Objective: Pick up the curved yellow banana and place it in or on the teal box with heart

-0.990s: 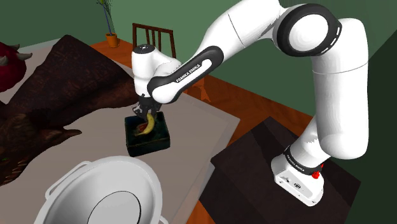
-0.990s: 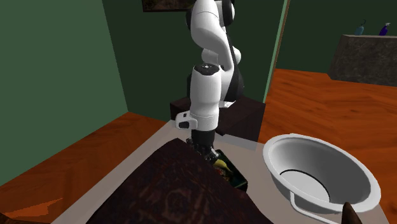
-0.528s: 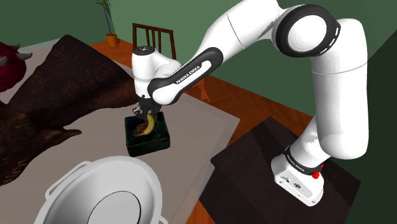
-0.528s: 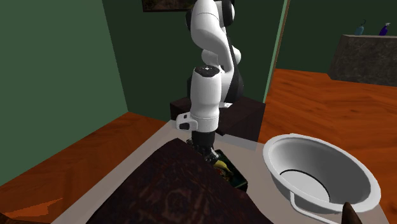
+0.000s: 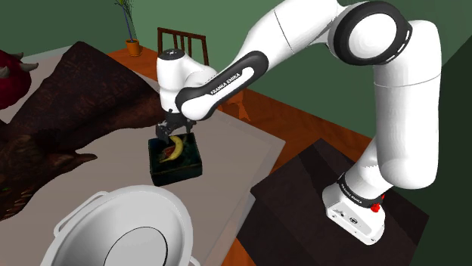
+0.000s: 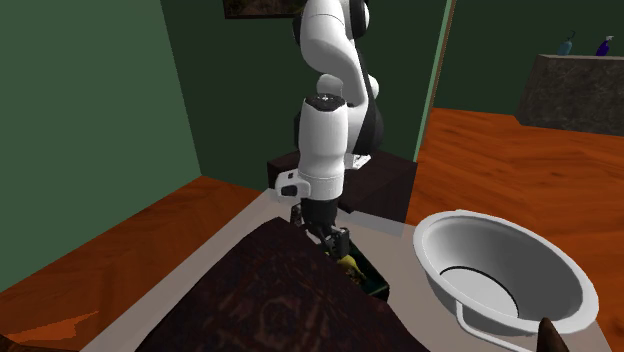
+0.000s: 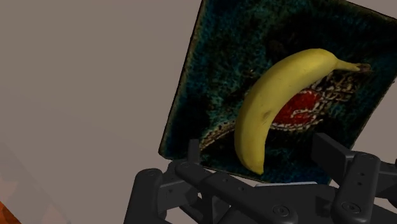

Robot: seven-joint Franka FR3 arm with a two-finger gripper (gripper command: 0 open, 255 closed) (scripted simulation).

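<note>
Shoulder view: arm reads FRANKA EMIKA; banana lies on box.

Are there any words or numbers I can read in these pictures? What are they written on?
"FRANKA EMIKA": white letters on a dark part of the arm, in the shoulder view.
Small marks on the arm's base: too small to read.
The box has a red heart picture on top, but no words I can read.

Dark green walls are enclosing the room and an orange-brown wooden floor is spreading below. A dark chair is standing at the grey table's far side, a potted plant sitting near it.
</note>
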